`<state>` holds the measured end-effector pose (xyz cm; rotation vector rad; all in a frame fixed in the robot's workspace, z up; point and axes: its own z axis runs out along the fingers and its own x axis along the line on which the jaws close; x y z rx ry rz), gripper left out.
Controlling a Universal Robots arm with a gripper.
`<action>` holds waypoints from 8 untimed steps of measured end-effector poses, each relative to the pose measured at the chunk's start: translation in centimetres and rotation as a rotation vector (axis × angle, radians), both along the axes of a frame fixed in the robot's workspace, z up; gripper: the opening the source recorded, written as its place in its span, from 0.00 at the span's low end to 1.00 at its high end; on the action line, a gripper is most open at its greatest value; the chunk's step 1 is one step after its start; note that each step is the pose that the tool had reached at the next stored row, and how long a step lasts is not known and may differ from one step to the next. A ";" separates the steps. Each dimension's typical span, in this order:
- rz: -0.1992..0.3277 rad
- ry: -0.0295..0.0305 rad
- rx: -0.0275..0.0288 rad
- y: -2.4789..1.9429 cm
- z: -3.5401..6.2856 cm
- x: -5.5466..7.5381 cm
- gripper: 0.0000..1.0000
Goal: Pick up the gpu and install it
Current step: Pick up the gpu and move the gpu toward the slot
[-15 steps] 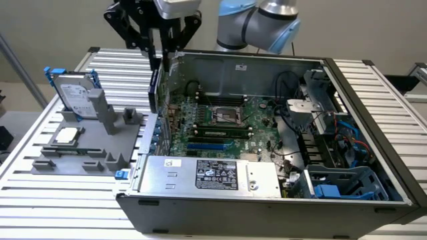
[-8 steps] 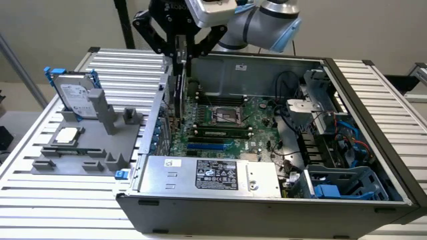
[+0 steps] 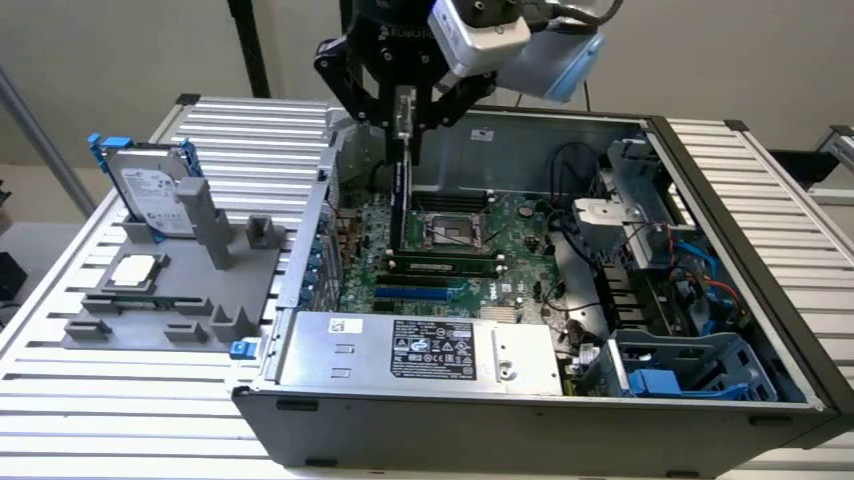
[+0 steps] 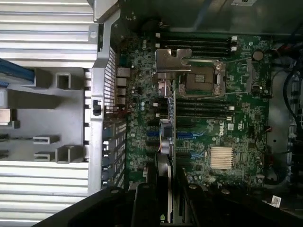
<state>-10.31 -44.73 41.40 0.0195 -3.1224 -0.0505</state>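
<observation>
My gripper [image 3: 404,112] is shut on the gpu [image 3: 403,175], a thin black card that hangs edge-down from the fingers. The card is above the green motherboard [image 3: 514,265] inside the open computer case [image 3: 747,250], over the area near the CPU socket [image 3: 447,232]; I cannot tell whether its lower end touches the board. In the wrist view the gpu [image 4: 173,123] appears edge-on, with its silver bracket [image 4: 171,60] at the far end and my gripper [image 4: 165,194] clamped on the near end. Blue expansion slots [image 3: 416,293] lie toward the power supply.
A grey parts fixture [image 3: 227,285] on the slatted table at the exterior view's left holds a silver hard drive with blue rails [image 3: 144,185] and a small square CPU chip [image 3: 135,270]. A power supply [image 3: 427,350], cables [image 3: 641,270] and a blue drive cage [image 3: 694,370] crowd the case.
</observation>
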 end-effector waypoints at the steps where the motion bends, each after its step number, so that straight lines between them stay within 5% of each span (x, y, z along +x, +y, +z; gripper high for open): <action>1: 0.000 0.0001 -0.0009 0.05 -0.17 0.4 0.00; 8: 0.000 0.0000 -0.0041 0.76 -1.44 3.6 0.00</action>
